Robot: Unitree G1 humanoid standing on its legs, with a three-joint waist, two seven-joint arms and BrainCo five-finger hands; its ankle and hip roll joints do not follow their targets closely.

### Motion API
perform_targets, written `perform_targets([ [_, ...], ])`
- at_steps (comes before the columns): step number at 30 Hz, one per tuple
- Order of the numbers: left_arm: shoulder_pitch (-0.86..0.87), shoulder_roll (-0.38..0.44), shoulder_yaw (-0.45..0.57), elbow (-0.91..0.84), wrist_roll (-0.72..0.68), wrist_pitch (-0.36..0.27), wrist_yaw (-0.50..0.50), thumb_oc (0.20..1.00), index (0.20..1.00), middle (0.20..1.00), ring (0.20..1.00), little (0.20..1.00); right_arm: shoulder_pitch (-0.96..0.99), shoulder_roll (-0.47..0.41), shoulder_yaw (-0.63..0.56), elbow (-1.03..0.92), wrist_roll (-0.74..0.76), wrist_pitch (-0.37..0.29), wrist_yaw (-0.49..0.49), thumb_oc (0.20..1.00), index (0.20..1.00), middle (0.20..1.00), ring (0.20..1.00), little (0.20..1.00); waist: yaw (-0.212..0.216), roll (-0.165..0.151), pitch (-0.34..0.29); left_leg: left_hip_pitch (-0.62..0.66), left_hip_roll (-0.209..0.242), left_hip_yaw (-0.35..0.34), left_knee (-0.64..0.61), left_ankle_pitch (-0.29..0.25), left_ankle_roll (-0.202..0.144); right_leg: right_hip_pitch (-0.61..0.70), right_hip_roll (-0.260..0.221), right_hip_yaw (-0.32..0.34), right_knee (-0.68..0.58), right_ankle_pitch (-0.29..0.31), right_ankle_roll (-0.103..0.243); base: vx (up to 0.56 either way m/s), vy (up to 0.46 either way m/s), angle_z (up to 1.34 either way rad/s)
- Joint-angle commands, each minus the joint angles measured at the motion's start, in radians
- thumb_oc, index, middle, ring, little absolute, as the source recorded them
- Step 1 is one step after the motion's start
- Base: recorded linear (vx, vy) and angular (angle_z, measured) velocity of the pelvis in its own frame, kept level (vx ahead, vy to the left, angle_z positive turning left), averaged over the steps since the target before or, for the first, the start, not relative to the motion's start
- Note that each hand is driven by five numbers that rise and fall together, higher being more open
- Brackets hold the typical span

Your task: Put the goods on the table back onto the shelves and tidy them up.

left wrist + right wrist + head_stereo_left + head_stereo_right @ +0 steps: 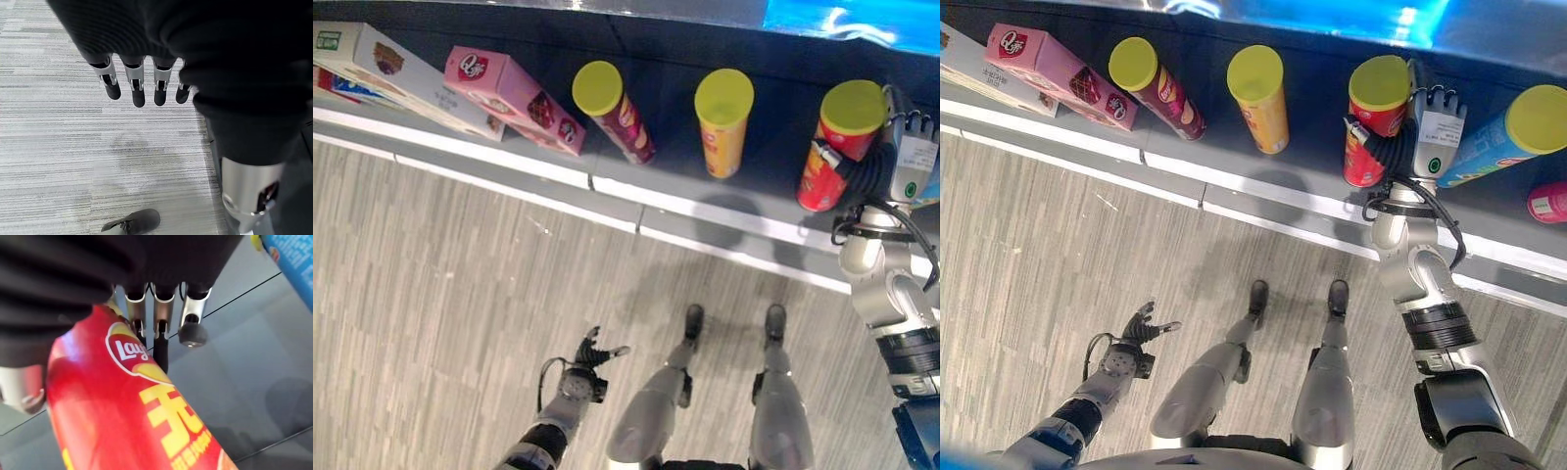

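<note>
Right hand [1433, 122] curls around the red can [1371, 122], apparently standing on the shelf [1312, 171]; settle it upright before releasing. Left hand [592, 352] hangs relaxed.

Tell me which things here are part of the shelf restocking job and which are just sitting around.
Job in hand:
red chip can, gripped by the right hand
dark shelf

Sitting by:
yellow chip can
maroon chip can
pink box
blue can
left hand, open over the floor
</note>
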Motion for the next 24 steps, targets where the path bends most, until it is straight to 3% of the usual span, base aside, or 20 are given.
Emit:
perform_targets([
  [1,-0.024,0.003,-0.013,0.026,0.004,-0.012,0.027,1.000,1.000,1.000,1.000,1.000,-0.061,-0.056,-0.018,-0.045,0.002,0.000,-0.050,0.200,0.200,0.200,0.200,0.200,-0.013,0.052,-0.004,-0.049,0.084,0.072,0.048,-0.078,-0.061,-0.059,-0.078,0.043,0.183,-0.173,0.045,0.00,-0.001,-0.04],
  [24,-0.052,0.001,-0.014,0.043,0.002,-0.012,0.042,1.000,1.000,1.000,1.000,1.000,-0.117,-0.053,-0.005,0.005,0.027,0.018,-0.080,0.200,0.200,0.200,0.200,0.200,-0.012,0.054,0.003,-0.056,0.087,0.088,0.038,-0.073,-0.065,-0.085,-0.074,0.053,0.191,-0.169,0.048,0.00,0.000,0.00],
])
